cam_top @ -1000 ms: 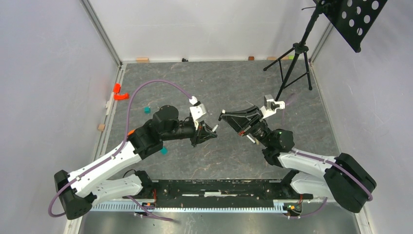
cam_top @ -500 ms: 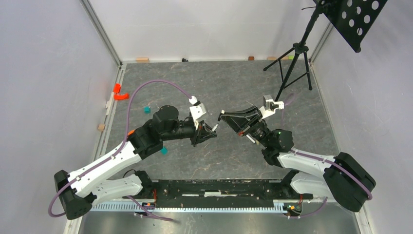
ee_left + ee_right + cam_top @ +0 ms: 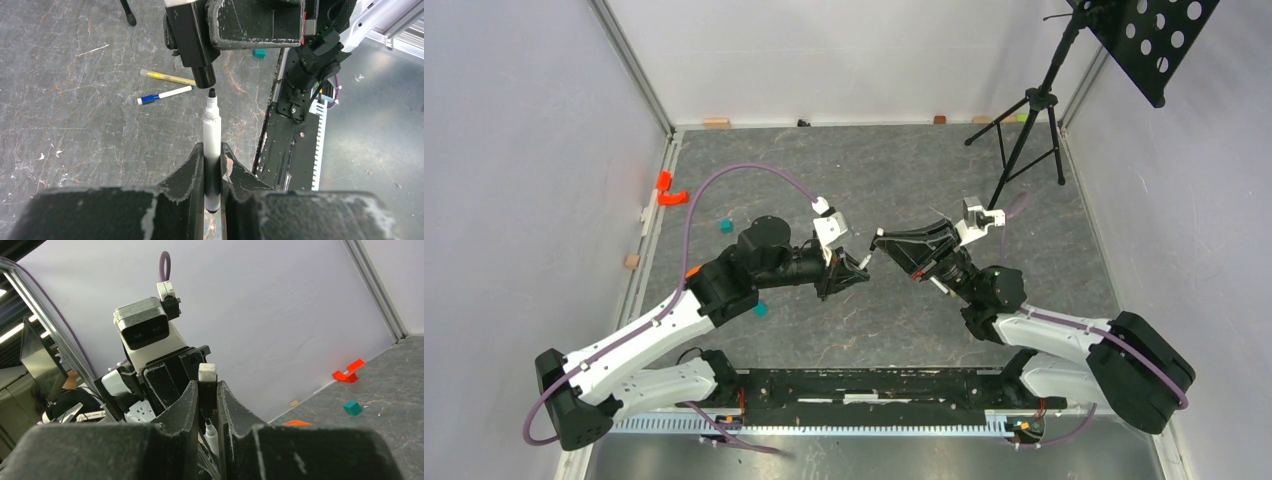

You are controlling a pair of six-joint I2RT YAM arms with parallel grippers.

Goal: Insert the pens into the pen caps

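one white-barrelled pen [image 3: 211, 127] is clamped between the fingers of the left gripper [image 3: 212, 150], with its black tip pointing away from the wrist. note that the jaws are closed on the lower barrel and the rear end shows just below them. the right gripper [image 3: 882, 238] is clenched on the black pen cap [image 3: 204, 76], whose open end faces the pen tip. in the left wrist view you will find the tip just short of the cap mouth, not inside it, and offset slightly to one side. both grippers meet above the middle of the grey table [image 3: 904, 170], clear of its surface. two more pens lie on the table beyond the cap: a yellow pen [image 3: 167, 77] and, near it but apart, a second white pen [image 3: 170, 93] carrying a blue cap [image 3: 146, 100] on one end. in the right wrist view you can locate a teal cube [image 3: 352, 407] on the table. in the top view, a red block [image 3: 669, 190] lies by the left wall and a tripod stand [image 3: 1024, 130] occupies the far right corner.
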